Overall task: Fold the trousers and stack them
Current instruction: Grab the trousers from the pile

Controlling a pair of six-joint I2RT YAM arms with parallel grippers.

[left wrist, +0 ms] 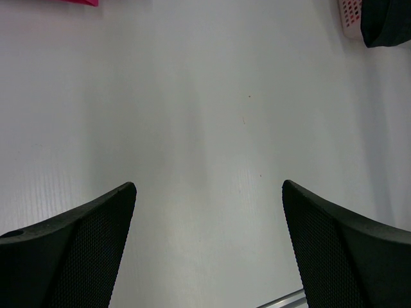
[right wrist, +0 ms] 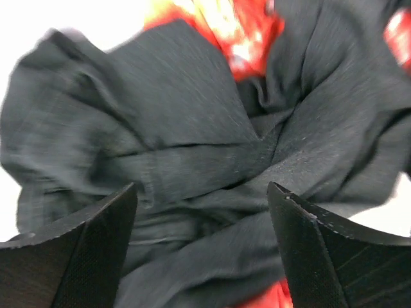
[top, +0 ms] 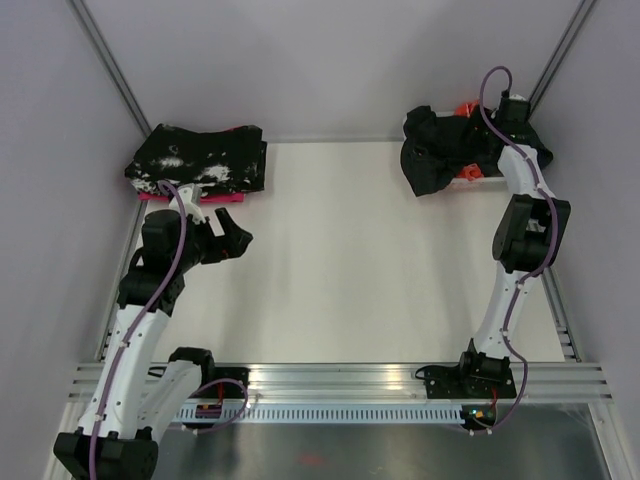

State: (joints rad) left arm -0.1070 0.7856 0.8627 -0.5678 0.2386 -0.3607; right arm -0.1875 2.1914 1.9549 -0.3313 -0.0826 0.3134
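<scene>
The trousers sit in a crumpled black heap at the far right corner of the table. The right pincer hangs right over them, jaws wide, nothing gripped yet. I'd pinch a ridge of one single layer, ideally the waistband, not the knotted middle, so the pile drags out flat instead of balled up. The left pincer is wide too, over bare table, holding nothing. Trouble is the wrist view is blurry: I can't make out a waistband or leg ends, and the orange-red stuff underneath might be basket or cloth, can't say.
</scene>
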